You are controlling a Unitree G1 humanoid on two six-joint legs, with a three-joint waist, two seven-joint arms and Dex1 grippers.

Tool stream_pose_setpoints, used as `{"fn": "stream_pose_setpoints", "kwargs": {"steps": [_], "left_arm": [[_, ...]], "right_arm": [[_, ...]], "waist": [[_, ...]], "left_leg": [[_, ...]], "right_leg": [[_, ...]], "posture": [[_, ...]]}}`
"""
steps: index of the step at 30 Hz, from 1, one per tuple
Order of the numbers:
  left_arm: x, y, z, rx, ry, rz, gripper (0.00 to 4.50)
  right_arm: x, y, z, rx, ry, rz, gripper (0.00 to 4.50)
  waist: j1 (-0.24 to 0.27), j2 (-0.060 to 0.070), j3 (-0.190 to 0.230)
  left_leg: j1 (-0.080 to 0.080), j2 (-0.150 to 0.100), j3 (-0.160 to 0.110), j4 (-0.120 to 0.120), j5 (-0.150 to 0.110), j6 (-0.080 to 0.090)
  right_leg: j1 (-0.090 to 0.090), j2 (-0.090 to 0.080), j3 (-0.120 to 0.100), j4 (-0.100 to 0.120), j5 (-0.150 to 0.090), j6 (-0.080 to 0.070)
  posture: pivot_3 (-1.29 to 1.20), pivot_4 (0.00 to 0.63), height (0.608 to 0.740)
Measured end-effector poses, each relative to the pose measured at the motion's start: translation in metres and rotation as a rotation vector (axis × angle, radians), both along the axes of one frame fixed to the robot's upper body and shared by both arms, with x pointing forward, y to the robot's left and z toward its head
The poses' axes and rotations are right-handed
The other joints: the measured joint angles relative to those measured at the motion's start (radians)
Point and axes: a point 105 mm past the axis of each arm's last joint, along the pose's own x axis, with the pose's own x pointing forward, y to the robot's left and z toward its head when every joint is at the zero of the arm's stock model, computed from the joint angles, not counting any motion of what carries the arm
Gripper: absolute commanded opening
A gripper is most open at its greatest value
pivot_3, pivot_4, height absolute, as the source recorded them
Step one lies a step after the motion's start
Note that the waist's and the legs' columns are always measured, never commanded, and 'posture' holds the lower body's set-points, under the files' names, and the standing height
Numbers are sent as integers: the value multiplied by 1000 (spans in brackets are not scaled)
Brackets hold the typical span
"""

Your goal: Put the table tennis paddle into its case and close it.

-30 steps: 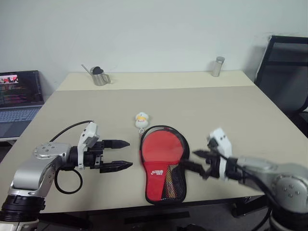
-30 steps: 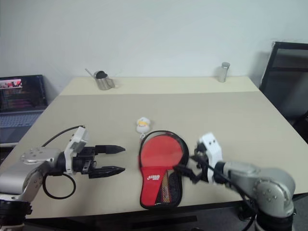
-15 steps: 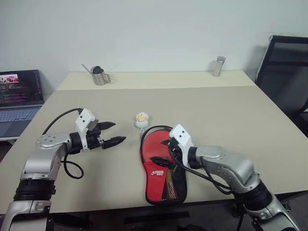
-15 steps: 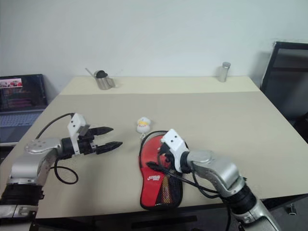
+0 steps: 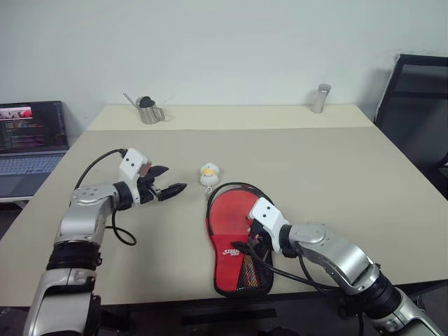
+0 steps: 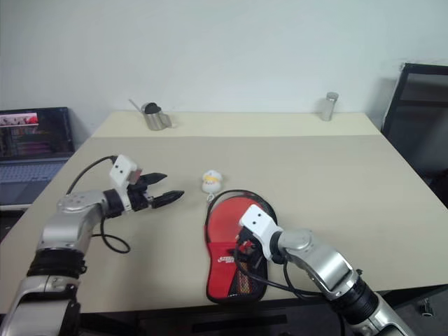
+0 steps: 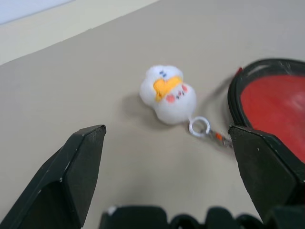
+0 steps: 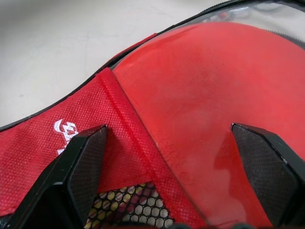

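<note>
Your right end effector (image 8: 167,157) is hanging wide open over the case (image 5: 238,245). Your left end effector (image 5: 170,180) is gaping wide toward the duck charm (image 7: 167,94).

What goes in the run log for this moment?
paddle: in case on table | left end effector: open, near duck charm | right end effector: open, over case

The black fabric paddle-shaped case (image 5: 238,252) with a red lettered panel and mesh pocket lies flat near the worktop's near edge, round end pointing far. The red round-faced paddle (image 5: 229,213) lies inside, under its clear window.
</note>
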Motion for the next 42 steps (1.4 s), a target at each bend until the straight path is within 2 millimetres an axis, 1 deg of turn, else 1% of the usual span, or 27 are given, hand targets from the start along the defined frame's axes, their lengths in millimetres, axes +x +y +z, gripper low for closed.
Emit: {"fn": "stream_pose_setpoints", "kwargs": {"steps": [5,7,9,12,15,19,25,28,30,32,38,40,42], "left_arm": [[19,-19,-2,-10,37,-14,4500],[32,-27,-5,-26,78,5,4500],[40,-32,-8,-25,99,21,4500],[50,-43,-17,7,142,42,4500],[54,-56,-32,40,193,48,4500],[55,-66,-52,77,258,79,4500],[61,-68,-55,108,257,138,4500],[62,-70,-56,115,249,159,3927],[63,-70,-56,112,247,165,3275],[63,-69,-56,103,247,170,2486],[64,-66,-57,76,239,203,468],[64,-64,-57,60,234,214,41],[64,-63,-58,48,234,221,7]], "right_arm": [[2,13,8,29,-20,12,4474],[4,14,8,27,-18,10,4474],[4,15,7,29,-13,12,4474],[3,16,7,27,-13,16,4474],[3,18,8,29,-18,17,4474],[3,22,8,39,-19,22,4474],[3,25,9,46,-22,15,4474],[4,25,10,52,-23,3,4500],[4,25,11,54,-27,-2,4500],[5,25,10,52,-35,-11,4500],[10,25,13,73,-56,-30,4500],[12,25,13,83,-57,-34,4500],[12,27,14,96,-60,-31,4500]], "waist": [[-2,0,0],[-2,0,0],[-2,0,0],[-3,0,0],[-6,-1,0],[-10,-1,0],[-10,-1,0],[-10,-1,0],[-10,-1,-1],[-10,-1,-1],[-10,-1,-1],[-10,-1,-1],[-10,-1,-1]], "left_leg": [[0,0,0,2,0,0],[-1,0,-1,3,0,0],[-1,0,-1,5,0,0],[-2,-1,-1,6,0,0],[-2,-1,0,7,0,0],[-1,0,-1,9,0,0],[0,0,-1,11,0,0],[0,0,-1,12,0,0],[1,0,-1,12,0,0],[1,0,-1,12,0,0],[1,0,-1,12,0,0],[1,0,-1,12,0,0],[1,0,-1,12,0,0]], "right_leg": [[0,0,0,1,0,0],[1,0,-1,1,0,0],[1,0,-1,1,0,0],[1,0,0,2,0,0],[1,0,0,3,0,0],[0,0,0,7,0,0],[0,-1,0,11,0,0],[0,-1,1,12,0,0],[0,-1,1,12,0,0],[0,-1,1,12,0,0],[0,-1,1,12,0,0],[0,-1,1,13,0,0],[0,-1,1,13,0,0]], "posture": [[0,150,740],[0,150,740],[0,150,740],[0,150,740],[0,150,740],[0,150,740],[0,150,740],[0,150,740],[0,150,740],[0,150,740],[0,150,740],[0,150,740],[0,150,740]]}}
